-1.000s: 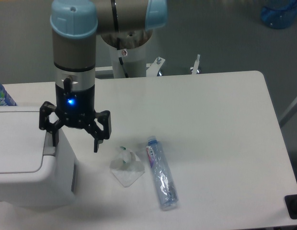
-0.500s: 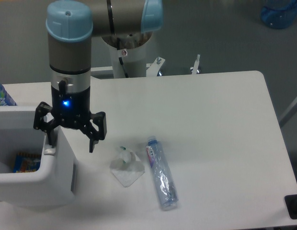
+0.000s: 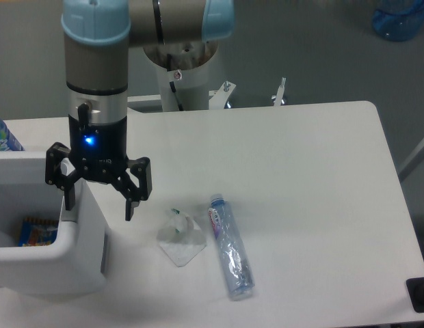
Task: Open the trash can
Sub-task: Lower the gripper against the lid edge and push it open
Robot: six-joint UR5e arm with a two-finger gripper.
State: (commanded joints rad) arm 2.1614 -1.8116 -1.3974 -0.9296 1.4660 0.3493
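— So, where's your trash can point(image 3: 75, 253) now?

— At the table's point(image 3: 301, 171) left edge, top open; you can see a coloured packet point(image 3: 40, 231) inside.

— And the gripper point(image 3: 99, 195)?

— Spread wide, holding nothing. One finger sits over the bin's right rim, the other hangs outside it, likely because the push tab is there.

— Anything near?

— A crumpled wrapper point(image 3: 181, 236) and a plastic bottle point(image 3: 230, 246), lying apart from the bin.
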